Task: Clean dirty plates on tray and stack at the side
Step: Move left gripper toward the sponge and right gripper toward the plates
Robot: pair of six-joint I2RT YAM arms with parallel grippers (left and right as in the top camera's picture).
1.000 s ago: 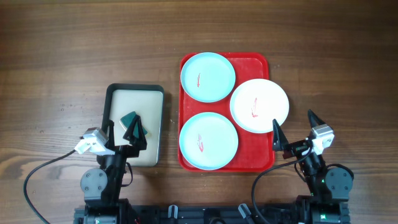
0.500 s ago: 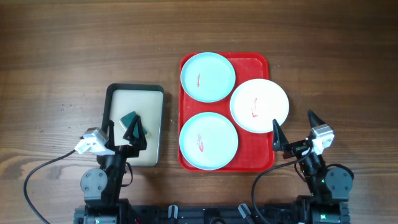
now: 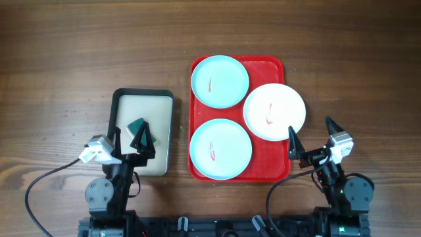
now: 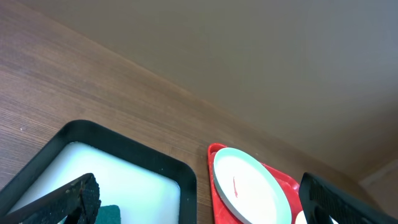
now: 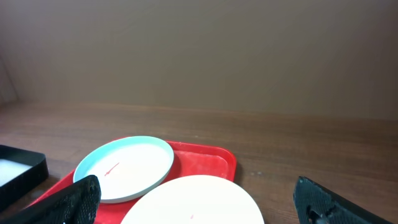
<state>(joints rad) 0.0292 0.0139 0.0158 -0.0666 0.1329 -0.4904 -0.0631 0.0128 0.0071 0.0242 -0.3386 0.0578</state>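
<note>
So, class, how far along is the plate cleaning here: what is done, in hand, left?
Done: nothing. The far blue plate, near blue plate and white plate all sit on the tray with red smears. In hand: nothing; left gripper and right gripper are open and empty, and the sponge lies in the small tray. Left: wipe all three, then stack them beside.

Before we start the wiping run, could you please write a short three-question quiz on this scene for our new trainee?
1. How many plates lie on the red tray?
2. True or false: the white plate is already wiped clean.
3. Where is the dark green sponge? A: on the red tray. B: in the dark-rimmed tray. C: on a pale blue plate.

Key
1. Three.
2. False; it bears a red smear.
3. B.
</note>
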